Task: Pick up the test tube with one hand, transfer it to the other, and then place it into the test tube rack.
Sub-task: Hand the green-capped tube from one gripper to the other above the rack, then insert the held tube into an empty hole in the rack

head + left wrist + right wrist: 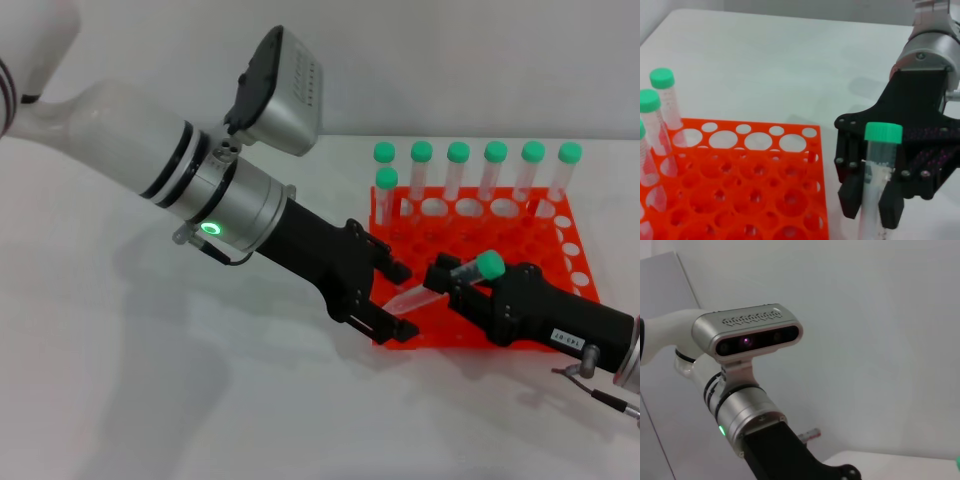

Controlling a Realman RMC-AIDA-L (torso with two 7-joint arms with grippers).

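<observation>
The test tube point(488, 266), clear with a green cap, lies tilted above the front edge of the orange-red rack point(565, 255). My right gripper point(450, 286), black with a white label, is shut on the tube just below its cap. The left wrist view shows this grip point(871, 205), with one finger point(851, 196) on each side of the tube point(882, 150). My left gripper point(397, 300), on the silver arm with the green ring, is open. The tube's pointed tip lies between its spread fingers. The right wrist view shows only the left arm point(747, 415).
Several green-capped tubes point(458, 170) stand in the rack's back row, and one more point(386, 192) stands at its back left corner. They also show in the left wrist view point(662, 97). The rack's front holes point(755, 200) are empty. White table point(150, 400) lies all around.
</observation>
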